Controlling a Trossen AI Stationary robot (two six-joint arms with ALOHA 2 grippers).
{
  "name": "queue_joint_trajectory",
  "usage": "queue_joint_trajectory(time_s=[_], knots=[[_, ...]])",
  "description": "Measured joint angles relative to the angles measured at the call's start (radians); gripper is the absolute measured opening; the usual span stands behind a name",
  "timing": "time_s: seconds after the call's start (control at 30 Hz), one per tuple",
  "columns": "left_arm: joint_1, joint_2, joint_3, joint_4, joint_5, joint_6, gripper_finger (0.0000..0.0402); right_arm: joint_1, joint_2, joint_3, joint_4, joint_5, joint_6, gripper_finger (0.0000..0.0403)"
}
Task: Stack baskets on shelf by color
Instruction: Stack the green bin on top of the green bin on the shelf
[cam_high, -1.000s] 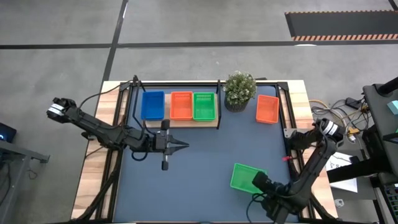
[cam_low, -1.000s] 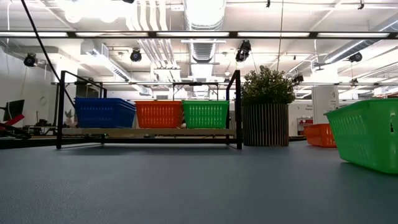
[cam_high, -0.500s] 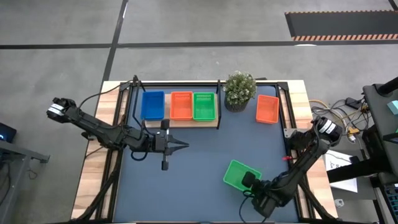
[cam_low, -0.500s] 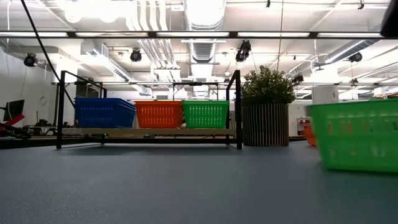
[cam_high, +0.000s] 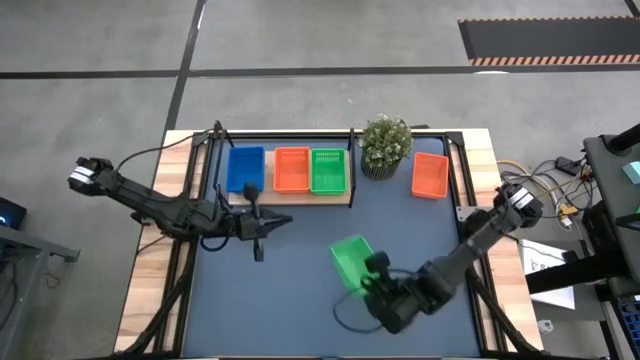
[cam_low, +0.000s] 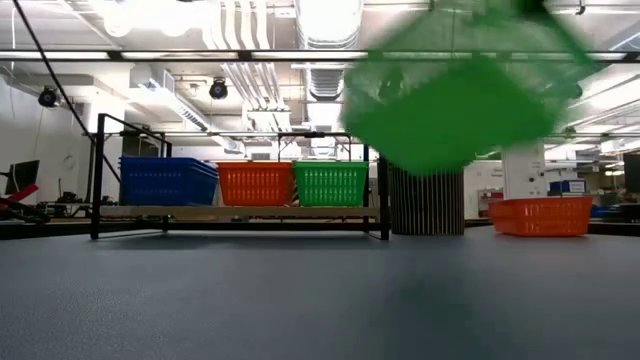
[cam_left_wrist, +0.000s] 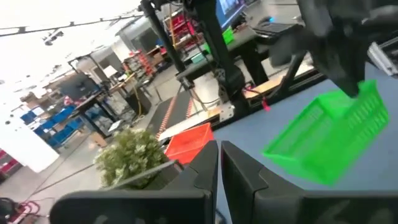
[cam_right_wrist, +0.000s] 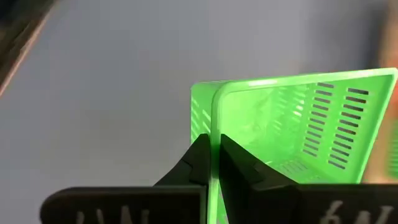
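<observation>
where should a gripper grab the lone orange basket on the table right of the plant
On a rim: pinch one thin wall of the orange basket between the fingers, coming down from above. It sits upright with its mouth open and apart from the plant, so the edge away from the plant looks easiest for the right gripper, now shut on the green basket.

Shelf (cam_high: 345, 200) on tabletop (cam_high: 300, 290) bears blue (cam_high: 245, 168), orange (cam_high: 291, 169), green baskets (cam_high: 327, 170); plant (cam_high: 385, 146), orange basket (cam_high: 430, 175) on tabletop.
</observation>
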Motion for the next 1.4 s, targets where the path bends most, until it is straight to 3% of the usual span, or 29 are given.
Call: queue_joint_trajectory(time_s=[0.13,0.4,0.6,0.77,1.0,1.4], knots=[[0.012,-0.091,-0.081,0.056,0.007,0.048,0.0004,-0.127,0.027,0.142,0.0,0.094,-0.005,0.0009],[0.012,-0.244,-0.153,0.067,0.005,0.053,0.0004,-0.38,0.181,0.454,-0.196,0.068,-0.128,0.0009],[0.012,-0.284,-0.153,0.069,0.005,0.052,0.0004,-0.518,0.309,0.704,-0.403,0.082,-0.158,0.0011],[0.012,-0.288,-0.154,0.069,0.003,0.081,0.0004,-0.609,0.376,0.822,-0.426,0.094,-0.183,0.0011],[0.012,-0.281,-0.154,0.068,0.003,0.084,0.0004,-0.68,0.404,0.854,-0.429,0.069,-0.246,0.0012],[0.012,-0.275,-0.154,0.068,0.003,0.083,0.0004,-0.726,0.41,0.784,-0.414,0.03,-0.249,0.0012]])
